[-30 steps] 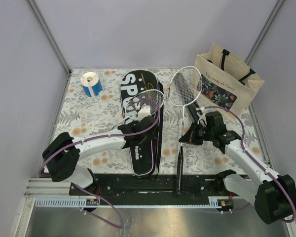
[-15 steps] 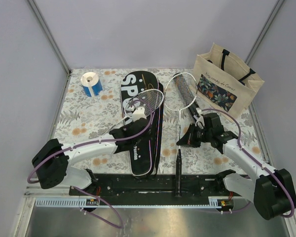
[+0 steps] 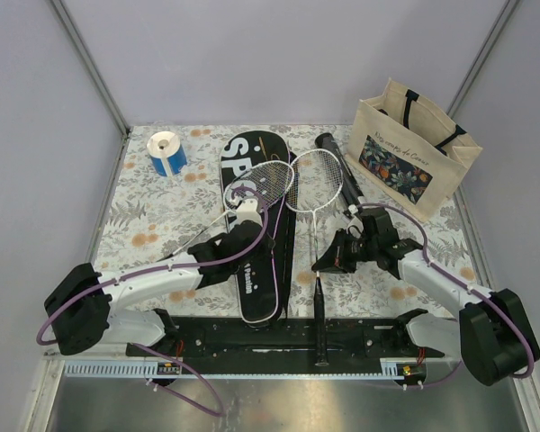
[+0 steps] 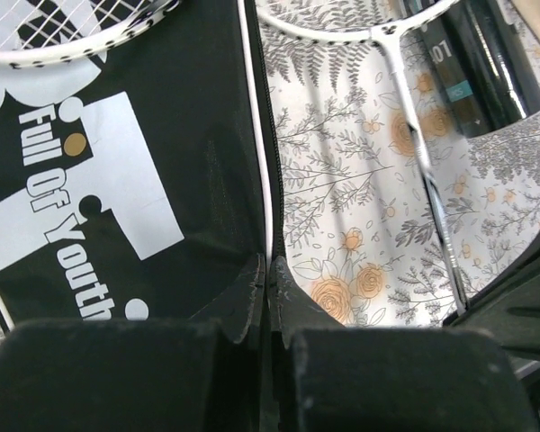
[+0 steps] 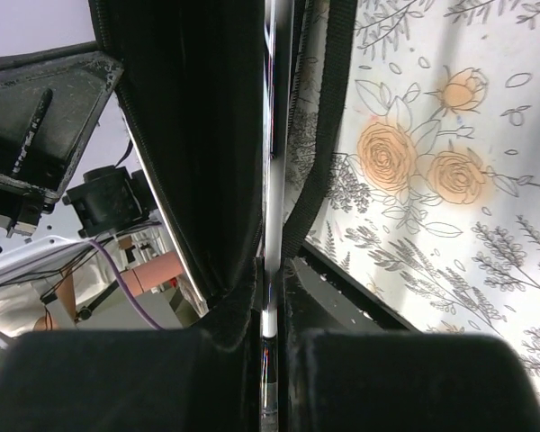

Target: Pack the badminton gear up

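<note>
The black case (image 3: 272,286) lettered SPORT lies lengthwise at the table's middle. One white-framed racket's head (image 3: 268,178) rests on the case's far half. My left gripper (image 3: 259,232) is shut on the case's right edge (image 4: 268,229), where the white piping runs into its fingertips. My right gripper (image 3: 322,263) is shut on the silver shaft (image 5: 276,135) of a second racket. That racket's head (image 3: 317,180) lies just right of the case, and its black handle (image 3: 319,315) reaches the near rail. The long black tube (image 3: 338,169) lies beyond it.
A beige tote bag (image 3: 416,155) with a floral panel stands at the far right. A blue-and-white tape roll (image 3: 166,151) sits at the far left. The floral cloth (image 3: 153,216) covers the table, with a black rail (image 3: 252,335) along its near edge.
My right gripper has carried the second racket left toward the case, uncovering the black tube. My left gripper has risen a little at the case's right edge.
</note>
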`<state>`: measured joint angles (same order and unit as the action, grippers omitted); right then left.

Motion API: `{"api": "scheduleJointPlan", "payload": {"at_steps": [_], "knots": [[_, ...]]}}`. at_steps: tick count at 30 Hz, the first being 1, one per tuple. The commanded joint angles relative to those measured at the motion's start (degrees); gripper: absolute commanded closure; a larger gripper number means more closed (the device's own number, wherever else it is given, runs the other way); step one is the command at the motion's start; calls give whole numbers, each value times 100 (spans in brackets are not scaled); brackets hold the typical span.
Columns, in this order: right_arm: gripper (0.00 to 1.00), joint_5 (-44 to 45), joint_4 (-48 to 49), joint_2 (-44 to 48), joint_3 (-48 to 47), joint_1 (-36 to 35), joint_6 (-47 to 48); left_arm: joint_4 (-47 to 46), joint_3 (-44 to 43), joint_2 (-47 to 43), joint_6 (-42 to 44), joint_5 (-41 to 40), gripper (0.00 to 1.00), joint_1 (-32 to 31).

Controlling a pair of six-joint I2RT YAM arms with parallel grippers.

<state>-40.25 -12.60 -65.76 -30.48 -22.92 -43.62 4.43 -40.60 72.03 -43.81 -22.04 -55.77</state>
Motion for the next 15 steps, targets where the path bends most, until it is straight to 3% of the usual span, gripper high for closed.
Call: {"api": "scheduleJointPlan", "payload": {"at_steps": [1,7,15], "knots": [[100,-395,846,2,51,-178,-358,-794,43,-207,197,235,100,13],[100,-940,1418,-324,121,-248,-543,-978,166,-277,425,393,100,5],[100,-1178,970,-815,-256,-257,89,-1137,193,-260,1199,1228,100,13]]}}
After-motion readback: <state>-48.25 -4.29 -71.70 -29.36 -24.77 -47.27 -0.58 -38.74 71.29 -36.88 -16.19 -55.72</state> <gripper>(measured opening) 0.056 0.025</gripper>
